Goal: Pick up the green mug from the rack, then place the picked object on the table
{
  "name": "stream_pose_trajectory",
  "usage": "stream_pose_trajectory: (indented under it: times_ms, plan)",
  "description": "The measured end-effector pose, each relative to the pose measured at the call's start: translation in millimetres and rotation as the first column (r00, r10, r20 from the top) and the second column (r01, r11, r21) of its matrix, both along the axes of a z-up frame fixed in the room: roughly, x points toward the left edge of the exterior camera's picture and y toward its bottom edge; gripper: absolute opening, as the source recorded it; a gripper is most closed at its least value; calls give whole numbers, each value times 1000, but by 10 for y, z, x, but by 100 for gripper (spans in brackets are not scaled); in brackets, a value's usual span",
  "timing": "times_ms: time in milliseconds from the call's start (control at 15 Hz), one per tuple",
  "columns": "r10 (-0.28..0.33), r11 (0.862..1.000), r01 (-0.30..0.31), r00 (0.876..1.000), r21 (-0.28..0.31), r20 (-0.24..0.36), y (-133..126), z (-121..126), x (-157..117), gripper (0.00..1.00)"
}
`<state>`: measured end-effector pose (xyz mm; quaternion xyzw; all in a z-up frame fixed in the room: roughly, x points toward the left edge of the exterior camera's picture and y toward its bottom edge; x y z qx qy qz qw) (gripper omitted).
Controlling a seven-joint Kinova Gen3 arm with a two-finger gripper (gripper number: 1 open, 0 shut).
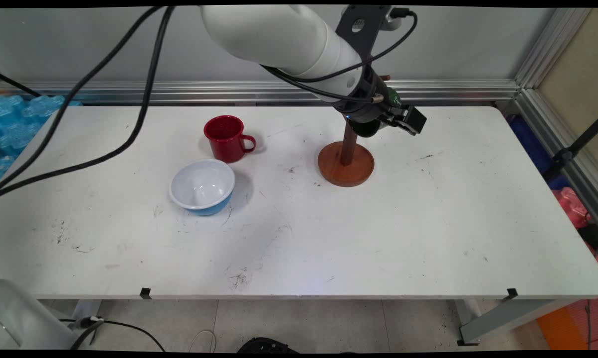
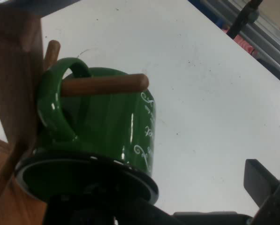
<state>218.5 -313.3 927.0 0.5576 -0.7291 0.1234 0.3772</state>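
A green mug [image 2: 107, 126] with white curls hangs by its handle [image 2: 55, 103] on a peg [image 2: 107, 85] of the wooden mug tree [image 1: 346, 164]. In the main view the mug [image 1: 367, 127] shows under the wrist, beside the tree's post. My gripper [image 1: 392, 118] is open right at the mug's rim. One black finger [image 2: 266, 187] stands well off to the mug's side and does not touch it. The mug hides the other finger. The hand view shows the gripper [image 2: 186, 208] low in the picture.
A red mug [image 1: 227, 138] stands at the back left of the table [image 1: 428, 223], with a white-and-blue bowl [image 1: 202, 186] just in front of it. Black cables [image 1: 145, 99] hang over the left side. Metal rails run along the back wall.
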Motion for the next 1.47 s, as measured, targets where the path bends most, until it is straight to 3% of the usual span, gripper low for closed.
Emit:
stream_pose_trajectory:
  times_ms: [600, 667, 1467]
  plan:
    - [11, 1000, -11, 1000, -6, 8, -91, -86, -85, 100]
    - [12, 1000, -12, 1000, -8, 13, -98, -93, -81, 0]
    - [18, 1000, -17, 997, -21, 70, -76, -119, 14, 0]
